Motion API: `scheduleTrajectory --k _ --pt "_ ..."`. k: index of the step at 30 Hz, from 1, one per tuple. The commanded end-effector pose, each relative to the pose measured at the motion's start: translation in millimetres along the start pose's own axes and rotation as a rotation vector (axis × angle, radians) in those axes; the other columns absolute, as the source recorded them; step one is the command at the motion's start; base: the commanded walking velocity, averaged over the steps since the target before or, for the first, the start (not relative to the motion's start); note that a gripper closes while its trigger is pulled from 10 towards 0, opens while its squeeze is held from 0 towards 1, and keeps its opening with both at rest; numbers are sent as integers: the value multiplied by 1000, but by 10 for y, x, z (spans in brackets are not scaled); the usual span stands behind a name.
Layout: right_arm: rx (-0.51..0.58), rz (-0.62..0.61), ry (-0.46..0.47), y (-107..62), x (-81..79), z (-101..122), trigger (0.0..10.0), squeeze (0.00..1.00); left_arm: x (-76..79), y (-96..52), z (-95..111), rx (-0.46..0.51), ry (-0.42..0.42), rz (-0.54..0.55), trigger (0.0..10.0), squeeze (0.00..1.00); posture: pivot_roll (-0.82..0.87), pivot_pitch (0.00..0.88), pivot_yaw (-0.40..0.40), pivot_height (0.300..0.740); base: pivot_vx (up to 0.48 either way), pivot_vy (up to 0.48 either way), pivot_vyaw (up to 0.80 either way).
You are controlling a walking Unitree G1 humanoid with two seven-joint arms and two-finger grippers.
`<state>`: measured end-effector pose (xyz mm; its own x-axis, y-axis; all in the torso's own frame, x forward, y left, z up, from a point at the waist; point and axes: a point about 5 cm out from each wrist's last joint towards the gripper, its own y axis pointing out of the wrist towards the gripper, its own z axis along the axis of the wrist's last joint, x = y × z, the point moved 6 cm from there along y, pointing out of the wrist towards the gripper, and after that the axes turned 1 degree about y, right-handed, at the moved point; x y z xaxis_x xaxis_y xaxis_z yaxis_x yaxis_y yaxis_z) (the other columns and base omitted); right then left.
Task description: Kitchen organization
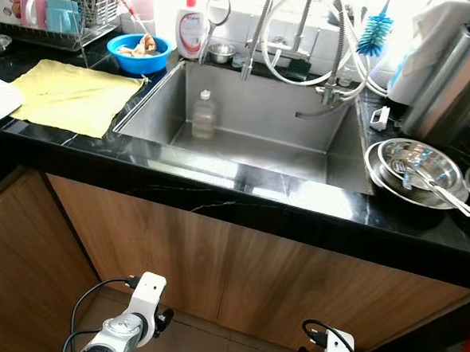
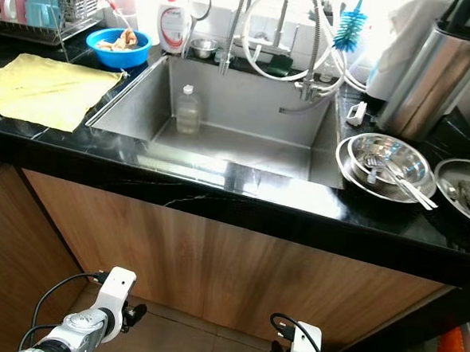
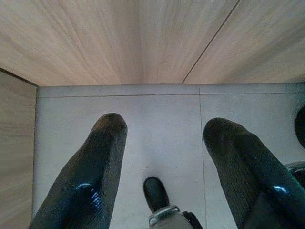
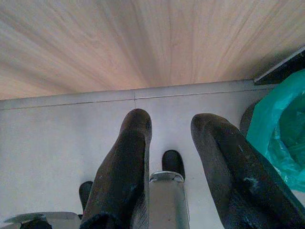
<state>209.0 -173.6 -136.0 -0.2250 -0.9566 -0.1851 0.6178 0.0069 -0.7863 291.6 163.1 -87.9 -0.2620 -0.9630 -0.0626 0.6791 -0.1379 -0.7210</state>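
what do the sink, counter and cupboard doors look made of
Sink: brushed stainless steel, going by its dull grey sheen and soft reflections.
Counter: polished black stone or a stone-look slab; it is glossy, mirrors the window light and has thin pale veins.
Cupboard doors: wood or wood-look laminate, matt brown with straight grain; which one cannot be told.

A black stone counter (image 1: 242, 194) surrounds a steel sink (image 1: 254, 129). Left of the sink lie a yellow cloth (image 1: 68, 94) and a blue bowl (image 1: 139, 53), with a dish rack (image 1: 65, 10) beyond. Right of the sink sit stacked steel bowls (image 1: 417, 171) holding utensils. A clear bottle (image 1: 203, 115) stands inside the sink.
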Motion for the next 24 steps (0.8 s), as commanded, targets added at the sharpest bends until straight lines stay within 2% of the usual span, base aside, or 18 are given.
scheduleTrajectory --k 1,9,21,24 --pt "-10 -11 8 -6 29 -23 10000 0 8 0 -8 -3 -2 -7 10000 0 63 0 -61 740 0 0 -494" --pt "-16 -3 0 -1 16 -20 10000 0 21 4 14 1 -9 -15 10000 0 65 1 -60 740 0 0 -616" --pt "-11 -10 4 -1 24 -13 10000 0 36 4 12 0 1 -26 10000 0 61 0 -63 740 0 0 0" --pt "-18 -6 1 -3 23 -26 10000 0 36 5 8 -1 7 -22 10000 0 61 0 -65 740 0 0 -694"
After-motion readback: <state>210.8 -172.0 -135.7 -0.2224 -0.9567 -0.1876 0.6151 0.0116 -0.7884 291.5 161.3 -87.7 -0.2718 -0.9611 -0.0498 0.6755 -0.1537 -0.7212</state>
